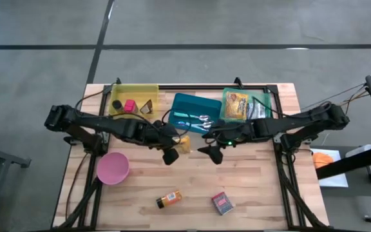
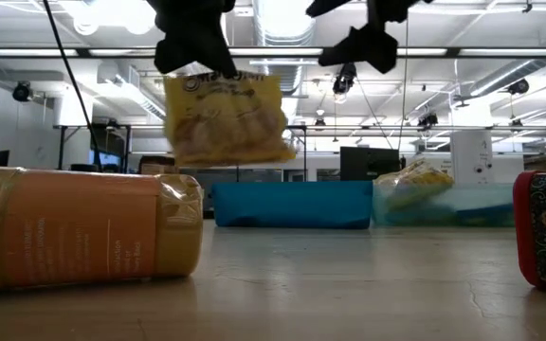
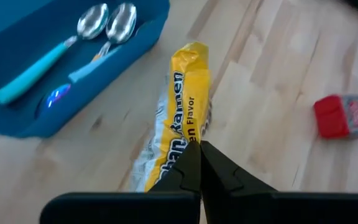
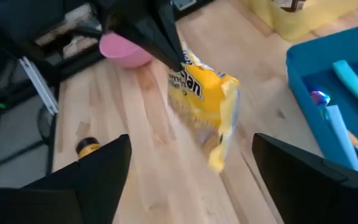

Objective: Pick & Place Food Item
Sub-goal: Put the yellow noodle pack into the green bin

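Observation:
A yellow ramen packet (image 1: 183, 143) hangs above the middle of the wooden table, and my left gripper (image 1: 171, 153) is shut on it. In the low view the packet (image 2: 227, 118) is clear of the table top. My right gripper (image 1: 211, 153) is open, close by on the packet's right side and at about the same height. In the right wrist view its two fingers stand wide apart with the packet (image 4: 204, 93) ahead of them, untouched. My left gripper (image 4: 148, 31) shows there too, above the packet. My left gripper pinches the packet's upper end (image 3: 185, 140) between its two shut fingers. The fingers (image 4: 166, 43) come at it slanting down from above and from the table's left. The packet hangs tilted below them, lifted clear of the table.
Along the far edge stand a yellow bin (image 1: 134, 96) with small items, a blue tray (image 1: 195, 106) with spoons and a green bin (image 1: 266, 103) with food packets. A pink bowl (image 1: 113, 167), an orange bottle (image 1: 169, 199) and a small red box (image 1: 223, 203) lie nearer.

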### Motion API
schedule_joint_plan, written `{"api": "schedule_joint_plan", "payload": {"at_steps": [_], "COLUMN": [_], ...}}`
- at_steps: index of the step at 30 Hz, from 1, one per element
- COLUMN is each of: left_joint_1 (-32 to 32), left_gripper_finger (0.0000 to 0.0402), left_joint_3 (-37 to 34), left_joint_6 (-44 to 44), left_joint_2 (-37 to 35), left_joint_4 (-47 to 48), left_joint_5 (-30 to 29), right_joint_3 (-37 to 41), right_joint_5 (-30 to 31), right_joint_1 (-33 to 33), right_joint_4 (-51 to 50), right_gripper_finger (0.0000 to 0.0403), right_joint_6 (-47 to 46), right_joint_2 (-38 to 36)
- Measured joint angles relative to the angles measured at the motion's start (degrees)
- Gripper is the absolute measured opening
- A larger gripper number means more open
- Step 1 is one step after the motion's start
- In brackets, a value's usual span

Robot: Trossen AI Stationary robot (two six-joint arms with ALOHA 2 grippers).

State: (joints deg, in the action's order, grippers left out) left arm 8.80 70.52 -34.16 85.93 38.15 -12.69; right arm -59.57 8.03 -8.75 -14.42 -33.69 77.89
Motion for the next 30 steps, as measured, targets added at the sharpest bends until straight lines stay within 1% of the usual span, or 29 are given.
{"api": "schedule_joint_plan", "payload": {"at_steps": [5, 9, 11, 15, 24, 30], "left_joint_1": [-0.05, 0.13, 0.22, 0.26, 0.26, 0.26], "left_gripper_finger": [0.0, 0.0, 0.0, 0.0, 0.0, 0.0], "left_joint_3": [0.09, 0.09, 0.08, 0.09, 0.09, 0.09], "left_joint_6": [0.9, 0.93, 0.95, 1.14, 2.84, 4.1], "left_joint_2": [0.0, -0.02, -0.16, -0.85, -2.23, -3.04], "left_joint_4": [-1.55, -1.8, -2.17, -3.67, -8.39, -10.19], "left_joint_5": [0.03, 0.22, 0.23, 0.23, 0.23, 0.25], "right_joint_3": [-5.66, -8.75, -9.56, -9.66, -8.06, -7.46], "right_joint_5": [1.13, 4.22, 3.88, 3.28, 5.15, 5.64], "right_joint_1": [-0.02, 0.0, 0.02, 0.02, 0.02, 0.41], "right_joint_4": [-2.2, -3.82, -3.8, -3.76, -2.31, -0.25], "right_gripper_finger": [0.0305, 0.0285, 0.0276, 0.0266, 0.0265, 0.0265], "right_joint_6": [4.15, 6.91, 7.15, 7.11, 6.44, 7.97], "right_joint_2": [4.99, 6.65, 7.19, 7.5, 7.37, 7.37]}}
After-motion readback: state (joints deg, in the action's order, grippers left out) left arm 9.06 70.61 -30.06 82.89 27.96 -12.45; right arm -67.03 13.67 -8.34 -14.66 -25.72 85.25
